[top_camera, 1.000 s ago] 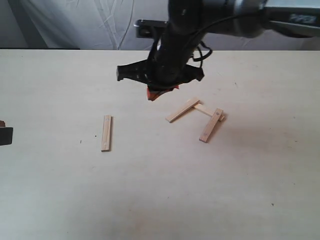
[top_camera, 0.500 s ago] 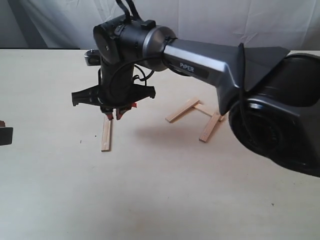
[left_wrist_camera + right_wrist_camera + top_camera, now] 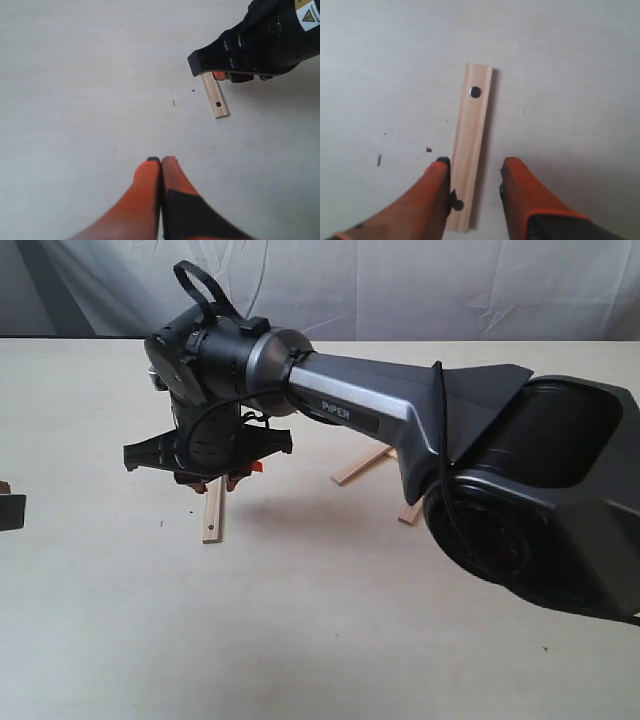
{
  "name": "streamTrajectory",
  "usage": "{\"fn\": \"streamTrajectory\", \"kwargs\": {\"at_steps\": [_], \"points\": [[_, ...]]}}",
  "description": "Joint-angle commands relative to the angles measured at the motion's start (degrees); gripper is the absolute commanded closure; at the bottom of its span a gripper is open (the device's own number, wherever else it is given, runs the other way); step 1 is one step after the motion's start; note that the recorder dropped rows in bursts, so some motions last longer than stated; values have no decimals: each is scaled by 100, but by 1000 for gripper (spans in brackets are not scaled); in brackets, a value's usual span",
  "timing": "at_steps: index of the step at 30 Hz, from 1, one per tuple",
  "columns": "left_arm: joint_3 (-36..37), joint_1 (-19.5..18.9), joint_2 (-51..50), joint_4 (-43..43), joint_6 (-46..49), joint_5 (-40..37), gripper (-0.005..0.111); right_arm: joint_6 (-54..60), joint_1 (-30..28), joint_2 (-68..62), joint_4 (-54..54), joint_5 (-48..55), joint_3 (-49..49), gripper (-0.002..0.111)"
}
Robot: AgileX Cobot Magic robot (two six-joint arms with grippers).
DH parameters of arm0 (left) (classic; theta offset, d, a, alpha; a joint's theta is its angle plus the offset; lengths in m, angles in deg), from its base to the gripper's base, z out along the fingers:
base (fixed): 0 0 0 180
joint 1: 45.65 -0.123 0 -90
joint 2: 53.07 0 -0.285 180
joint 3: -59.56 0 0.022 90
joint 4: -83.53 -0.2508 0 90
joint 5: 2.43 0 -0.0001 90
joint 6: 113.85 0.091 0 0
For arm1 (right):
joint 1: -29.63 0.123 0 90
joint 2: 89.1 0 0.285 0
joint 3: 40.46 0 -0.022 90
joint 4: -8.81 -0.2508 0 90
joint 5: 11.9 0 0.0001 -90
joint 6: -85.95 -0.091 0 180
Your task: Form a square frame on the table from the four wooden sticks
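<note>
straddling a lone wooden stick [image 3: 472, 125], the right gripper [image 3: 477, 165] is partly open (left gripper [image 3: 161, 161] closed, empty).

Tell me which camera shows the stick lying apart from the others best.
The right wrist view: the stick shows close up, nearly whole, both dark holes visible. The exterior view hides one end behind the right gripper; the left wrist view shows only one end.

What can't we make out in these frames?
Exterior view: the right arm hides most of the unfinished frame of pale wooden sticks; its corners are unseen.
Exterior and left wrist views: the right gripper covers one end of the lone pale flat wooden stick.
Exterior view: the picture edge cuts off the left gripper.
</note>
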Motion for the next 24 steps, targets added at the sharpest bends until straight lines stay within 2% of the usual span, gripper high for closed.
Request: {"fn": "streamTrajectory", "kwargs": {"at_steps": [1,24], "points": [[39,-29,47,-23,-3,21,107,-104,107,8,51,-291,43,73],[39,-29,47,-31,-3,21,107,-375,97,-487,199,-440,43,73]]}}
